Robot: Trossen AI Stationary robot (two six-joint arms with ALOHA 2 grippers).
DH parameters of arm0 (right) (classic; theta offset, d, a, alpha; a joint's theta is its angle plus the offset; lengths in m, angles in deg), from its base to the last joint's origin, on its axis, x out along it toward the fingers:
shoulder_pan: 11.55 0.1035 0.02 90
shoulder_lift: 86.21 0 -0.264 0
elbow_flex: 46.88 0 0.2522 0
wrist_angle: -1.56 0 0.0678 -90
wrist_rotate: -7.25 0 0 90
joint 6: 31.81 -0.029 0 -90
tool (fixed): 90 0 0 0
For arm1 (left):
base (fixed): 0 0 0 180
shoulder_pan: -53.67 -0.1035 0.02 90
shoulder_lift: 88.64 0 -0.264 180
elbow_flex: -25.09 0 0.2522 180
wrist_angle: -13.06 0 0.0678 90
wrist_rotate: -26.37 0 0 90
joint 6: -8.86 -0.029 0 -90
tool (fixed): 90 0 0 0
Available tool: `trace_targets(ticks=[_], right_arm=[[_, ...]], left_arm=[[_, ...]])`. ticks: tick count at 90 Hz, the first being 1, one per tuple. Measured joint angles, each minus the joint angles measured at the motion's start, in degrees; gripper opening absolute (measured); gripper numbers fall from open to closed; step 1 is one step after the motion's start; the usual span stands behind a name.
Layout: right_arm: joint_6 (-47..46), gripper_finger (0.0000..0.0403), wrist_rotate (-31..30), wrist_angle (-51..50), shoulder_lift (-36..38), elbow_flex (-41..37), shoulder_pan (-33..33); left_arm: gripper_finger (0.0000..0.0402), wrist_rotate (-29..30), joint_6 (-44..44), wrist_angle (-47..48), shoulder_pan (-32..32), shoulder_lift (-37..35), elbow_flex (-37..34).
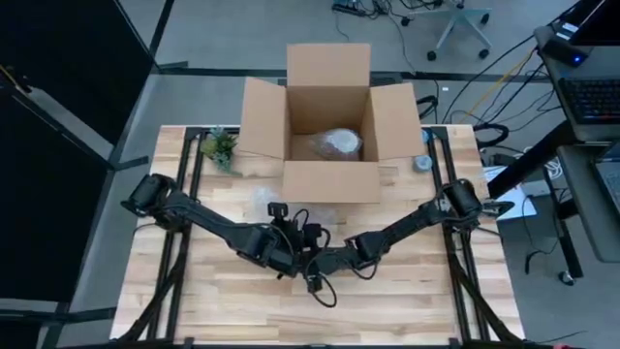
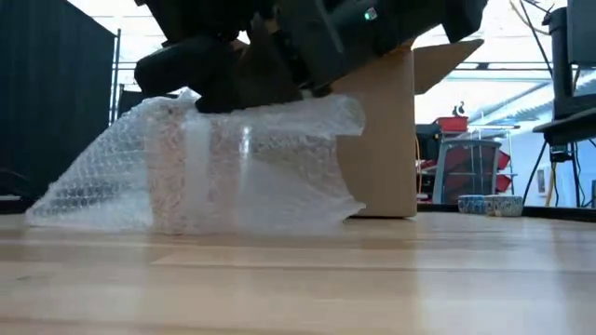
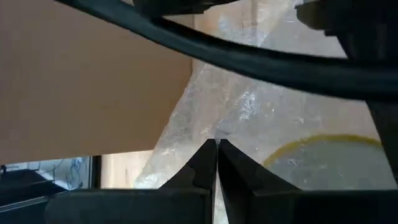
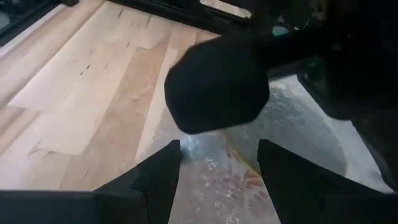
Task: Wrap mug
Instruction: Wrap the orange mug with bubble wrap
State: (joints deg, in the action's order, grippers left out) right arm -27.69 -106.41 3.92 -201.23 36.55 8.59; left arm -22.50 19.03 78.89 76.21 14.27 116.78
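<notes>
The mug [image 2: 219, 172] stands on the table mid-way across, covered in clear bubble wrap [image 2: 279, 177] that spreads out on the wood around it. Its yellow rim [image 3: 323, 142] shows through the wrap in the left wrist view. My left gripper [image 3: 216, 149] is shut on the wrap above the mug. My right gripper [image 4: 219, 163] hovers open over the wrapped mug, one finger on either side of it. Whether it touches the wrap, I cannot tell. In the high view both grippers meet at the table's middle [image 1: 312, 260] and hide the mug. My left gripper pinches the bubble wrap [image 3: 217, 134] between its two shut fingers, beside the mug's rim. One layer or several, I cannot tell. The wrap's lower edges [image 2: 84, 209] lie on the table.
An open cardboard box [image 1: 329, 179] stands at the table's far side with a wrapped bundle [image 1: 336, 143] inside. A small plant [image 1: 221, 147] is to the box's left and a tape roll [image 1: 422, 163] to its right. Bare wood lies toward the near edge.
</notes>
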Motion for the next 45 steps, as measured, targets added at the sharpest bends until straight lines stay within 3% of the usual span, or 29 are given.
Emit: trace_targets(ticks=[45], right_arm=[[0.1, 0.0201, -0.36, -0.29, 0.15, -0.07, 0.14]], left_arm=[[0.0, -1.67, 2.56, 20.15, 2.95, 0.0, 14.04]])
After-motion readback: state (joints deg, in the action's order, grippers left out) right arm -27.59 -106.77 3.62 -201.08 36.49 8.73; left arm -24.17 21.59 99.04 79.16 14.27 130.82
